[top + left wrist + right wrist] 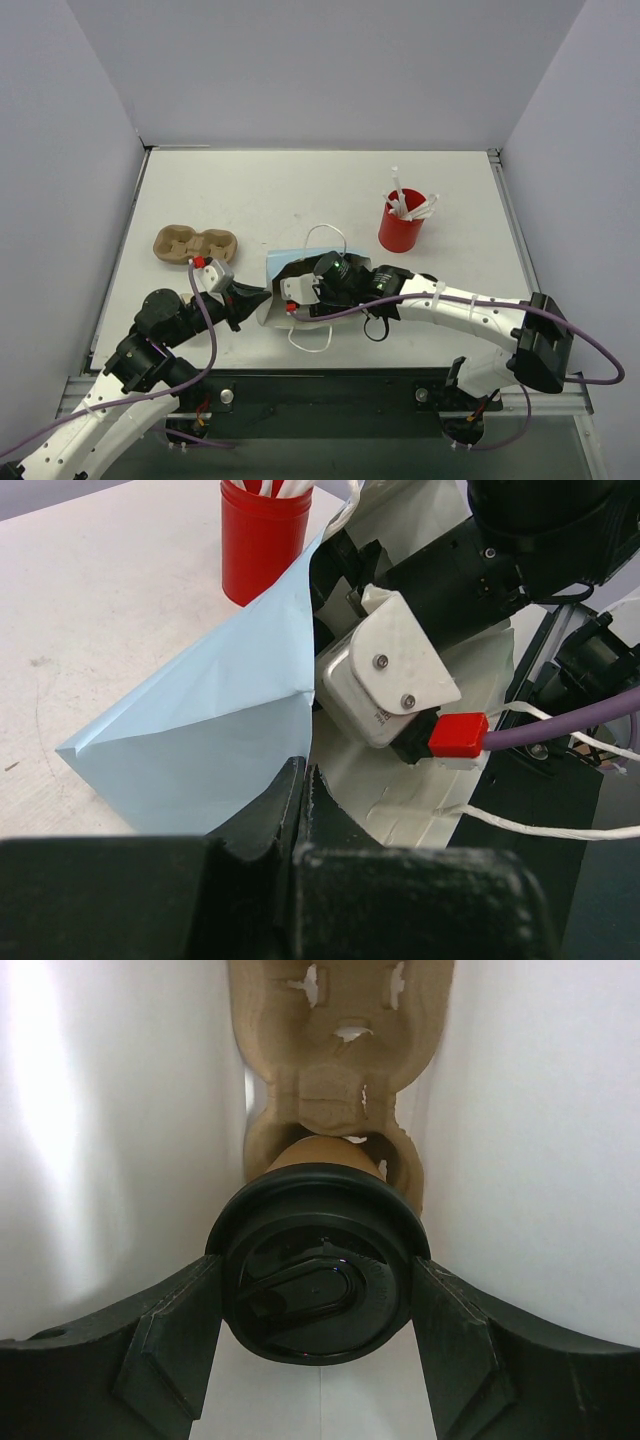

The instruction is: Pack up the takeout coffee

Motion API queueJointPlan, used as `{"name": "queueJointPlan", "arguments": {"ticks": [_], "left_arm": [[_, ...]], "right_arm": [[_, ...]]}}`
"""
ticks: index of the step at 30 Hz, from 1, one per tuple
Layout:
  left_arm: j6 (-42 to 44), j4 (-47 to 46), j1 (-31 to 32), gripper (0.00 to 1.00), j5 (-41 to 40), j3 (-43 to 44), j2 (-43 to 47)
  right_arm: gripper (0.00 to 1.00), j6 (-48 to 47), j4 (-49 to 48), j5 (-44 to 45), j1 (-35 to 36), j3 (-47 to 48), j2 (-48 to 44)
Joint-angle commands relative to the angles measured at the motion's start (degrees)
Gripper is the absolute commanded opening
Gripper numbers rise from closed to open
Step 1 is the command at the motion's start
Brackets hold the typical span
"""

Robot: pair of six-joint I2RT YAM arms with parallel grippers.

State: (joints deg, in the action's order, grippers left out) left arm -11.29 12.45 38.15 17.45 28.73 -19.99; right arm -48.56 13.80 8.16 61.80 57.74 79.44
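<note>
Where it reaches into the bag (200, 730), the right end effector (317, 1270) clamps the takeout coffee (315, 1305).

one blue bag (200, 730), one red straw cup (401, 232), two pulp carriers (195, 245) (340, 1050), one lidded coffee cup (318, 1290)

The left arm (150, 350) bends low and reaches to the right. The left gripper (303, 780) pinches the blue bag (200, 730) tight. The right arm (470, 315) stretches left. The right gripper (318, 1295) hugs the takeout coffee (320, 1260) with both fingers.
</note>
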Motion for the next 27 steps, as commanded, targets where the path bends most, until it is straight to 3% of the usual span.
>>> {"name": "queueJointPlan", "arguments": {"ticks": [1, 27], "left_arm": [[0.39, -0.85, -0.01, 0.00, 0.83, 0.27, -0.40], [-3.56, -0.41, -0.01, 0.00, -1.72, -0.25, -1.02]], "right_arm": [[0.56, -0.93, -1.67, 0.89, -0.80, -0.17, 1.15], [0.56, 0.13, -13.01, 7.04, -1.24, -6.85, 1.25]]}}
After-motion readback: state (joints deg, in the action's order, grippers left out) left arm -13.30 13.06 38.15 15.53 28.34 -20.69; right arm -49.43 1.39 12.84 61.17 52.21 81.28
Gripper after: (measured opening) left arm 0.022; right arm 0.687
